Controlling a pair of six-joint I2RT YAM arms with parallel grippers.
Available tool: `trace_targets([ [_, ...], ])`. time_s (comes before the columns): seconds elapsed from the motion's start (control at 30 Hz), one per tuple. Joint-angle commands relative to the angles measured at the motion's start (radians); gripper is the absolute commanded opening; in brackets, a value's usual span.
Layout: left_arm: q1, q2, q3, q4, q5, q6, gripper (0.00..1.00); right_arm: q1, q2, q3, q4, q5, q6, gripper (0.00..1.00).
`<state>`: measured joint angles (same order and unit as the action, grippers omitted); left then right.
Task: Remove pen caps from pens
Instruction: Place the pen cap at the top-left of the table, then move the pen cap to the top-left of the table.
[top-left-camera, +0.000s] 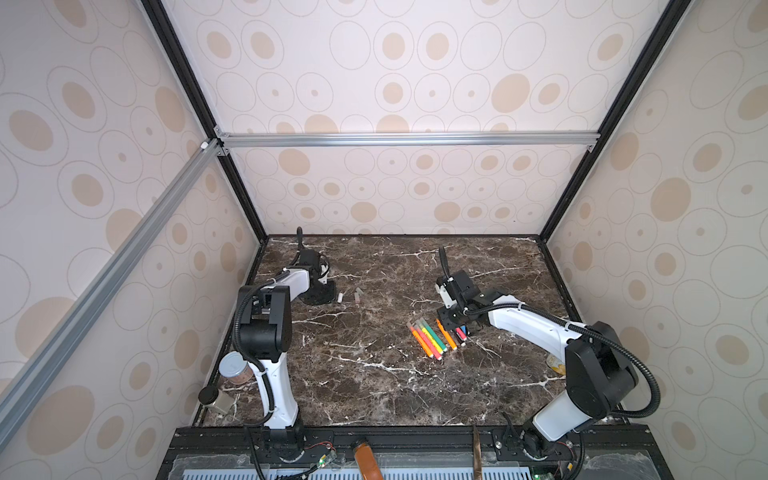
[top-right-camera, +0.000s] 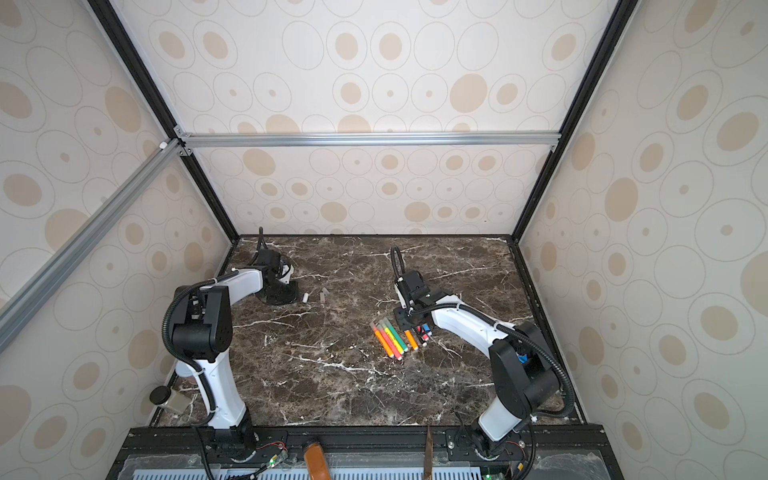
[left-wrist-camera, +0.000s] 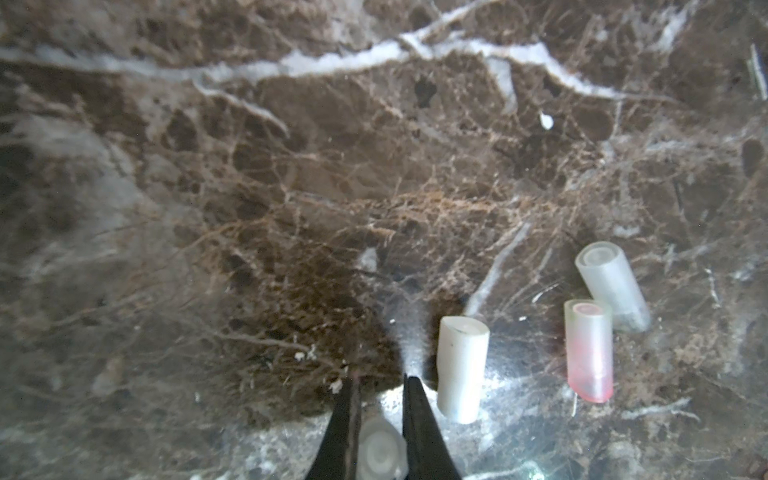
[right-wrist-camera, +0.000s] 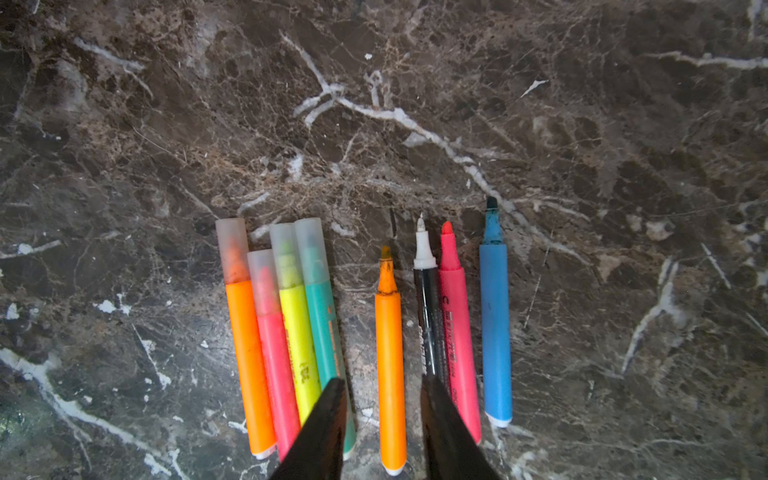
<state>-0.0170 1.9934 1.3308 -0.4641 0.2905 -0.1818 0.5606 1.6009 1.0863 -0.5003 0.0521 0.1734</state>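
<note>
Left end effector (left-wrist-camera: 380, 376) pinches a pen cap (left-wrist-camera: 380, 451) beside three loose caps (left-wrist-camera: 461, 370), likely adding to that pile; right end effector (right-wrist-camera: 382, 378), spread, straddles the bare orange pen (right-wrist-camera: 390, 353).

Four capped pens (right-wrist-camera: 297, 332) (orange, pink, yellow, green) lay touching, parallel; four uncapped pens (right-wrist-camera: 390, 365) (orange, black, red, blue) lay beside them. Well apart lay three loose caps (left-wrist-camera: 461, 370): white, reddish, grey. A fourth cap (left-wrist-camera: 380, 451) sat pinched in the left gripper (left-wrist-camera: 380, 376).
</note>
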Motion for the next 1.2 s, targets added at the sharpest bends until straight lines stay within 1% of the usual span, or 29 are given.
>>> trace_targets([
  [0.0,-0.006,0.024,0.034,-0.020,0.010,0.029,0.12,-0.003,0.002,0.003,-0.004,-0.008,-0.007,0.33],
  [0.1,-0.010,0.034,0.039,-0.019,0.016,0.028,0.14,-0.003,0.019,0.012,0.004,0.000,-0.014,0.33],
  [0.2,-0.012,0.041,0.039,-0.018,0.015,0.030,0.17,-0.004,0.052,0.065,-0.039,0.000,-0.027,0.33],
  [0.37,-0.013,0.030,0.024,-0.004,0.024,0.028,0.21,-0.002,0.042,0.104,-0.054,-0.009,-0.031,0.33],
  [0.6,-0.017,-0.007,0.015,0.019,0.063,0.022,0.27,0.000,0.010,0.062,-0.042,-0.025,-0.006,0.33],
  [1.0,-0.017,-0.044,-0.018,0.074,0.163,-0.002,0.30,0.001,0.004,0.028,-0.037,-0.029,0.000,0.33],
  [1.17,-0.014,-0.090,-0.018,0.080,0.121,-0.018,0.30,0.001,0.009,0.030,-0.033,-0.034,0.003,0.33],
])
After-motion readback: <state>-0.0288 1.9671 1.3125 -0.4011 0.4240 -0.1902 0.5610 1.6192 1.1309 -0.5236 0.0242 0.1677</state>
